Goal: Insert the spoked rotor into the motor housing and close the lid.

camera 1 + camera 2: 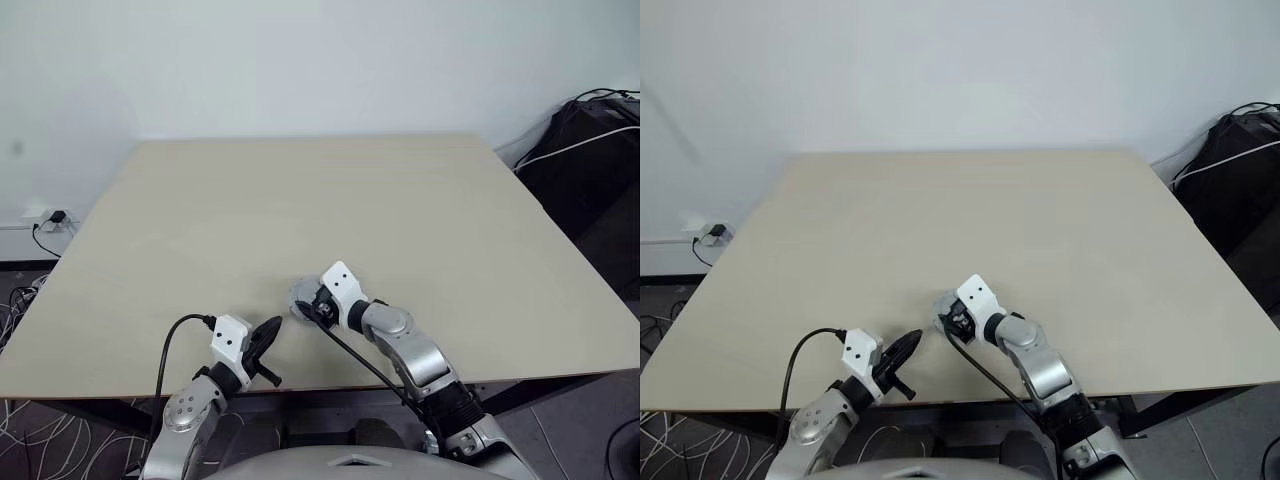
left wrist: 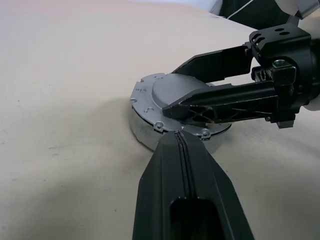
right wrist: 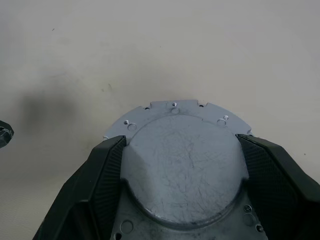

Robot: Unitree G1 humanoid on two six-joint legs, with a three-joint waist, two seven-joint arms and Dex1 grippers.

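A grey round motor housing (image 2: 142, 135) stands on the table near its front edge. The light-grey lid (image 3: 175, 165) lies flat on top of it, plain face with raised centre up. My right gripper (image 3: 180, 141) reaches over the lid, its two black fingers pressed against opposite sides of the raised centre. My left gripper (image 1: 268, 335) is shut and empty. It hovers just left of the housing and points at its side wall. The spoked rotor is hidden.
The beige table (image 1: 330, 200) stretches far behind the housing. A black cable (image 1: 170, 340) runs from my left wrist over the front edge. A dark bag with cables (image 1: 590, 150) sits off the table's right side.
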